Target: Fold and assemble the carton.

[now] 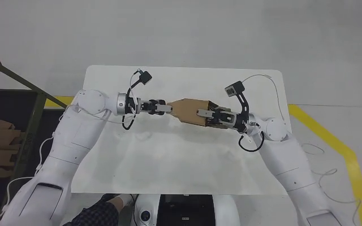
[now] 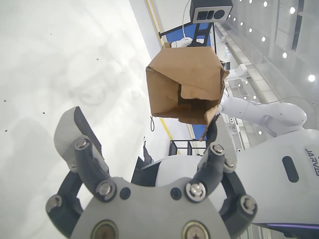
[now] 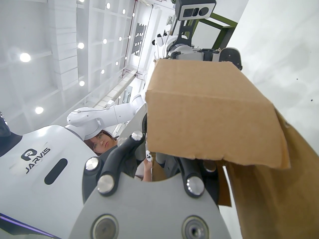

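The brown carton (image 1: 189,108) was held up over the middle of the white table (image 1: 169,164), lying on its side between the two grippers. The right gripper (image 1: 216,117) reached into the carton's right end. In the right wrist view the right gripper (image 3: 159,154) had its jaws pinching one wall of the carton (image 3: 211,115), with one finger (image 3: 135,135) outside the wall and the other inside it. A loose flap hung down beside that wall.

The left gripper (image 1: 164,107) sat just left of the carton, at its left end. In the left wrist view the left gripper (image 2: 147,121) had its jaws spread wide, holding nothing. The carton (image 2: 189,75) showed its left end there, partly closed by inward-folded flaps, with a dark gap between them. One finger (image 2: 218,135) met the crumpled corner of a flap; whether it pressed on it could not be told.
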Robot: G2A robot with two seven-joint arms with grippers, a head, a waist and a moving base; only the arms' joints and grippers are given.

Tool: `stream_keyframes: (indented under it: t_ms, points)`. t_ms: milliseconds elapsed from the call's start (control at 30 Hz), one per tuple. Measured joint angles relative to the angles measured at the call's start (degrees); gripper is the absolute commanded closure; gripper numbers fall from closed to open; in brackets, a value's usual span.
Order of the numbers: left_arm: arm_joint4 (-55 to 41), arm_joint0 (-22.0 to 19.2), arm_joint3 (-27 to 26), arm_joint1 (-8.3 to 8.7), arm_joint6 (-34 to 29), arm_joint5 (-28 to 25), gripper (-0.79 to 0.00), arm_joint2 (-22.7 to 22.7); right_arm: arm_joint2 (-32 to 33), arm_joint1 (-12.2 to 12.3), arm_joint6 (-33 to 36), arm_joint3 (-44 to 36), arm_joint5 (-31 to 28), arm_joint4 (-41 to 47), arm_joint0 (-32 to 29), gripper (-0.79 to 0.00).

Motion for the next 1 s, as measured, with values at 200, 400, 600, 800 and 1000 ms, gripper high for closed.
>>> stream_keyframes:
  t_ms: [200, 400, 600, 800, 1000]
  points:
    - [-0.1, -0.8, 0.7, -0.35, -0.3, 0.3, -0.785, 1.8, -0.2, 0.0, 0.1, -0.3, 0.2, 0.6, -0.1, 0.000]
    - [-0.2, -1.7, 1.2, -0.70, -0.4, 0.1, -0.785, 3.4, -0.4, -0.1, 0.5, -0.2, 0.4, 1.7, 0.2, 0.000]
    - [-0.5, -2.0, 2.5, -0.63, -0.3, -0.3, -0.785, 3.2, -0.3, -0.1, 1.0, 0.1, 0.3, 2.4, 0.3, 0.000]
    - [-0.2, -2.2, 2.6, -0.81, -0.7, 0.1, -0.785, 4.4, -0.6, -0.2, 1.5, -0.2, 0.5, 3.2, 0.3, 0.000]
    - [-1.0, -3.1, 2.8, -1.19, -1.7, 0.0, -0.785, 5.8, -1.0, -0.3, 1.8, -0.1, 0.7, 3.4, 0.4, 0.000]
